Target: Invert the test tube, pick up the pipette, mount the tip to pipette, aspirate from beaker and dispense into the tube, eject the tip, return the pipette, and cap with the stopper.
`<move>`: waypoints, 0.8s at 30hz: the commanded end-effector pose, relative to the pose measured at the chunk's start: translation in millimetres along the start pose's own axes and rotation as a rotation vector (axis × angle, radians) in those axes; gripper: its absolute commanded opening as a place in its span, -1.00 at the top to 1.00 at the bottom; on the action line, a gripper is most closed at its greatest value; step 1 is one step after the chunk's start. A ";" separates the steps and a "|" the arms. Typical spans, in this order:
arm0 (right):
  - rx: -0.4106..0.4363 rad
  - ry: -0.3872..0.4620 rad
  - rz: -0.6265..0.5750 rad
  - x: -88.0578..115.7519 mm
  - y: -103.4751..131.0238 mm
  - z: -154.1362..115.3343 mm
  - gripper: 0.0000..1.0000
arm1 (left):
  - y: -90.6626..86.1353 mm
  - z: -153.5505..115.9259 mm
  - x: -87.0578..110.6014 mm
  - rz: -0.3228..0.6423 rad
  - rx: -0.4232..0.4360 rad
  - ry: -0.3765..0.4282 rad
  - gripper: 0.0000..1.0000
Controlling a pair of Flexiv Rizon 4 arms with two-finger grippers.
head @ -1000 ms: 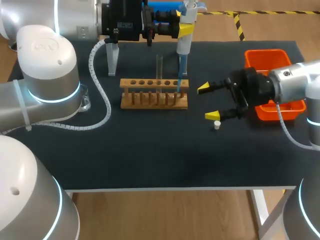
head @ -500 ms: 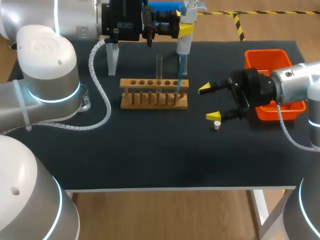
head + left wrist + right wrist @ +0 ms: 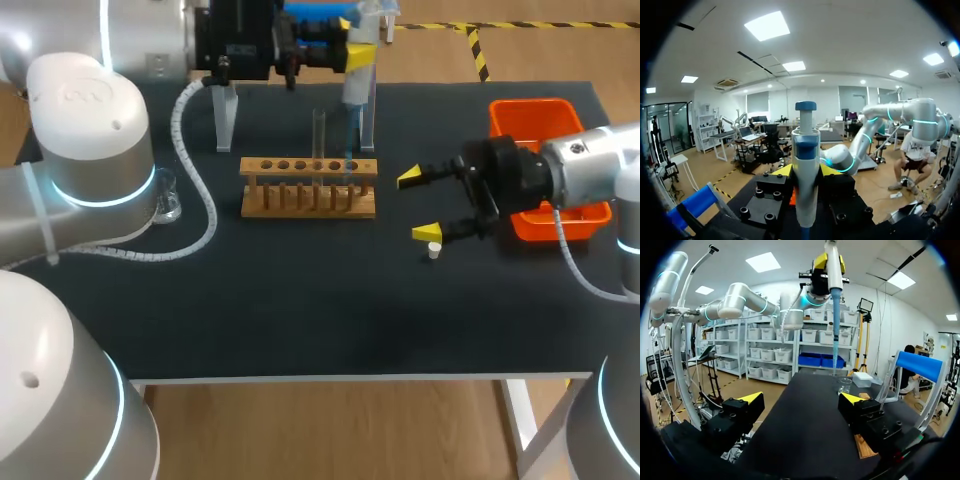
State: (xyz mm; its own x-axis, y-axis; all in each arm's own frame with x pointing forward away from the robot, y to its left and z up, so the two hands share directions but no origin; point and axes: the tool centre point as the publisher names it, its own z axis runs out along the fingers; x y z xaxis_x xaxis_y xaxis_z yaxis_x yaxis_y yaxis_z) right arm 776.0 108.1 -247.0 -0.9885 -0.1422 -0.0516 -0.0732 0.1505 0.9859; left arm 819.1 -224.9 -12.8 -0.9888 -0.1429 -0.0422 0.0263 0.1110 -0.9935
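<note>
The left arm is sliding the pipette (image 3: 356, 92) slightly to the left, so that its blue tip (image 3: 347, 156), earlier at the rightmost hole of the wooden rack (image 3: 308, 200), is now hanging a little further left over the rack. The right arm is barely shifting. The black table (image 3: 300, 320) is carrying an orange bin (image 3: 530, 112) at its right side, partly covered by the right arm. The rack is sitting near the table's middle, and a clear test tube (image 3: 319, 128) is standing upright in one of its holes. The left gripper (image 3: 352, 55) is clamping the pipette's body from both sides, holding it upright. The right gripper (image 3: 424, 205) is hovering just right of the rack with its fingers spread wide, gripping nothing. A small white stopper (image 3: 434, 251) is lying on the table just beside the nearer yellow fingertip. A glass beaker (image 3: 170, 208) is standing at the table's left, half hidden behind the left arm.
</note>
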 end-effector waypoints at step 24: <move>0.002 0.000 0.000 0.5 0.7 -0.6 -1.00 | 71.0 -177.8 -72.9 0.008 0.018 -0.186 1.00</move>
State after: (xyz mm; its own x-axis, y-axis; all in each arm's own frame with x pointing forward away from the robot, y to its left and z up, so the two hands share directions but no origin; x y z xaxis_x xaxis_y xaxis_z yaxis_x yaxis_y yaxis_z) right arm 776.0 108.2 -247.0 -0.9885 -0.1421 -0.0517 -0.0732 0.1504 0.9859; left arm 876.7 -57.4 -57.7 -0.9427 -0.3274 -0.0640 0.0316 0.1034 -0.9941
